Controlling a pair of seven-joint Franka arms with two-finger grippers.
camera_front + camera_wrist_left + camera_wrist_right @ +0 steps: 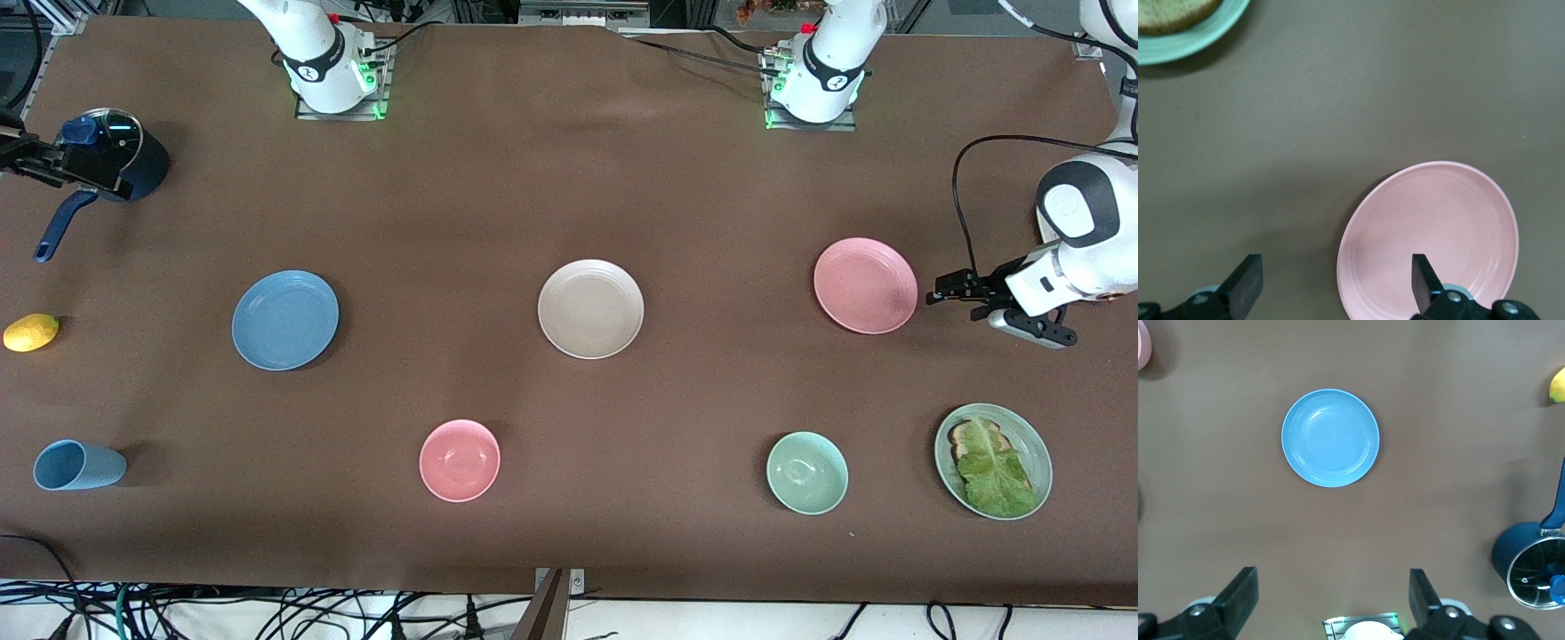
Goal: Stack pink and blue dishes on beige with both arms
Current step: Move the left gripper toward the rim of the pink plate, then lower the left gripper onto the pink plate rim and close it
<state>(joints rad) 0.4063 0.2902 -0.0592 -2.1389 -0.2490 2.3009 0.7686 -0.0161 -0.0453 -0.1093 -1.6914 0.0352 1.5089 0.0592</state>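
Pink bowl [460, 460] near counter's front edge. Beige plate [590, 308] mid-counter; blue plate [285, 319] toward right arm's end, pink plate [865, 285] toward left arm's end. Left gripper [941, 296] wide open, empty, just beside pink plate. Right gripper [1331, 600] wide open, empty, above pot [124, 164] at counter's edge.

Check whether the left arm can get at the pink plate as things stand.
Probably yes: the left pincer is open beside the pink plate, and the table between them is bare.
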